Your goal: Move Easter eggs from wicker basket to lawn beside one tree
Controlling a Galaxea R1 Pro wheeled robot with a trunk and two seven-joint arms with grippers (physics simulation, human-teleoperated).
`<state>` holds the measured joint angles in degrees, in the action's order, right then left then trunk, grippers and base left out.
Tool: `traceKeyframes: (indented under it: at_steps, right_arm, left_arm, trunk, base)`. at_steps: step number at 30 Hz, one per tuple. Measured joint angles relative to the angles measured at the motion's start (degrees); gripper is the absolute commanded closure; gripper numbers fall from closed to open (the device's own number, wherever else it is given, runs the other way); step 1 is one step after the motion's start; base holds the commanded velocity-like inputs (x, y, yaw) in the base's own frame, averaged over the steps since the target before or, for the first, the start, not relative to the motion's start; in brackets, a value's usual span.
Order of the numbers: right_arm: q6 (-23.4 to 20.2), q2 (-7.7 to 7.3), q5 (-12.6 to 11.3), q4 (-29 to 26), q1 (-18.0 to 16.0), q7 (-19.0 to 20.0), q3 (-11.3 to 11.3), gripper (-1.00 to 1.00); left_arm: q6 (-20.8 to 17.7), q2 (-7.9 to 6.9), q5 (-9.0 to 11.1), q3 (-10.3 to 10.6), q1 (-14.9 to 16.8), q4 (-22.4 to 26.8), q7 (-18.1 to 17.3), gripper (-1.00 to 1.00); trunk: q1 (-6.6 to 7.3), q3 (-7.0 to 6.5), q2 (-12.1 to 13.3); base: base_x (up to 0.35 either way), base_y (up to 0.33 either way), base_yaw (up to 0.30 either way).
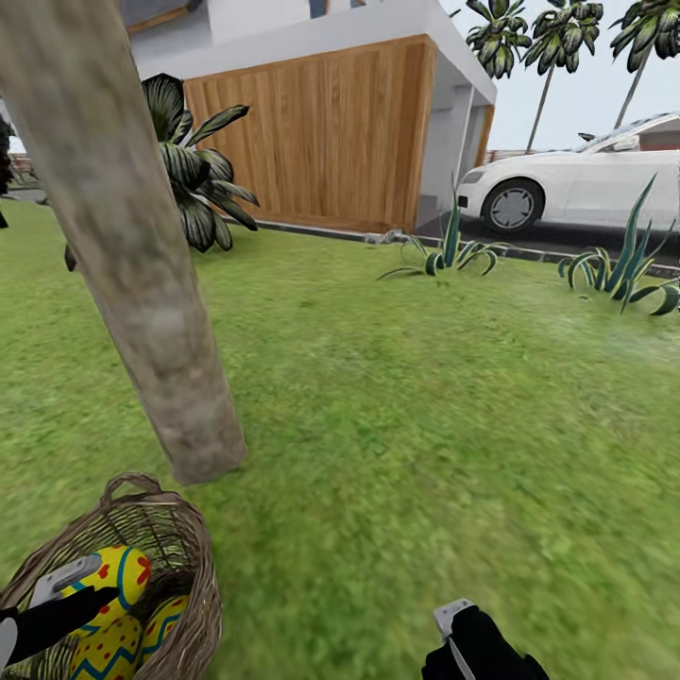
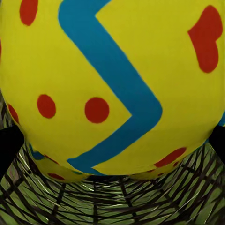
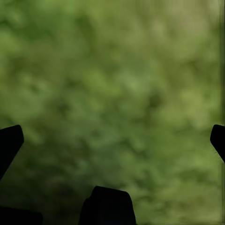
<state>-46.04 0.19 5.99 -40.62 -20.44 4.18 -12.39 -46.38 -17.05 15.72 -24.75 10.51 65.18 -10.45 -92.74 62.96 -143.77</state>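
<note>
Green lawn point(image 1: 425, 397) is spread before a garage. At near left, beside the tree point(image 1: 123, 246), the wicker basket point(image 1: 194, 567) holds the Easter eggs point(image 1: 118, 576). One smooth, rigid, likely slippery egg is pinched by the left end effector point(image 1: 57, 590); its widest middle is judged safest. The right end effector point(image 1: 458, 628) is spread.

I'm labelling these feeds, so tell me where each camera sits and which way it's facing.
Head: on the robot's head, facing down over lawn, tree, wicker basket; both pincers show.
Left wrist: on the left arm, facing an Easter egg inside the basket.
Right wrist: on the right arm, facing grass between dark fingertips.
Head and left wrist share egg and basket.
</note>
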Motion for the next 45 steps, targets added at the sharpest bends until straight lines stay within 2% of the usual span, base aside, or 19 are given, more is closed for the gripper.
traceKeyframes:
  at_steps: [5, 32, 38, 41, 45]
  right_arm:
    - [0.0, 0.01, 0.0, 0.0, 0.0, 0.0, 0.0, -1.00]
    - [0.1, -0.01, -0.1, -0.2, 0.0, 0.1, 0.1, -1.00]
    - [0.1, -0.01, -0.1, -0.2, 0.0, 0.0, 0.1, -1.00]
    - [0.1, -0.01, -0.1, -0.2, 0.0, 0.0, 0.1, -1.00]
    - [0.1, 0.00, 0.0, -0.1, 0.0, 0.0, 0.0, -1.00]
  left_arm:
    - [0.0, 0.76, -0.1, 0.0, 0.0, 0.0, 0.1, 1.00]
    - [0.0, 0.83, -0.1, 0.1, 0.0, 0.0, 0.1, 1.00]
    - [0.0, 0.86, -0.1, 1.7, 0.0, 0.0, 0.2, 1.00]
    - [0.0, 0.86, -0.1, 1.8, 0.0, 0.0, 0.2, 1.00]
    - [0.0, 0.86, -0.1, 1.8, 0.0, 0.0, 0.1, 1.00]
  trunk:
    - [0.13, -1.11, 0.1]
    - [0.82, -7.10, 0.4]
    - [0.95, -8.42, 0.5]
    - [1.05, -9.09, 0.6]
    - [1.93, -9.81, 2.1]
  base:
    - [0.000, 0.000, 0.000]
    - [-0.002, 0.000, 0.000]
    - [-0.253, -0.078, 0.000]
    - [-0.040, -0.020, 0.000]
    - [-0.003, -0.001, 0.070]
